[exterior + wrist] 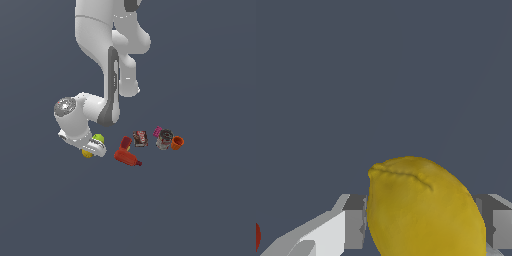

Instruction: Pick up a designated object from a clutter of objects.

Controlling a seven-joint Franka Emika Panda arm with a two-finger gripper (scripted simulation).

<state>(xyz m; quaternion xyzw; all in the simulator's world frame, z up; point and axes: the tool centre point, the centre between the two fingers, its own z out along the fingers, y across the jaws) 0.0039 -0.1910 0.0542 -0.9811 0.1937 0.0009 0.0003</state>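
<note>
The designated object (426,210), a dull-yellow lemon-like fruit, fills the gap between my gripper's (423,227) two grey fingers (351,225), which touch it on both sides. In the exterior view the designated object (87,154) peeks out under the white hand, with my gripper (90,150) low at the left end of the clutter of objects (145,142). Whether the fruit is off the floor I cannot tell.
A lime-green ball (98,137) sits right behind the hand. Toward the exterior view's right lie a red bottle-like piece (127,156), a dark brown box (140,138), a grey can (163,140), a pink piece (157,131) and an orange cup (177,143).
</note>
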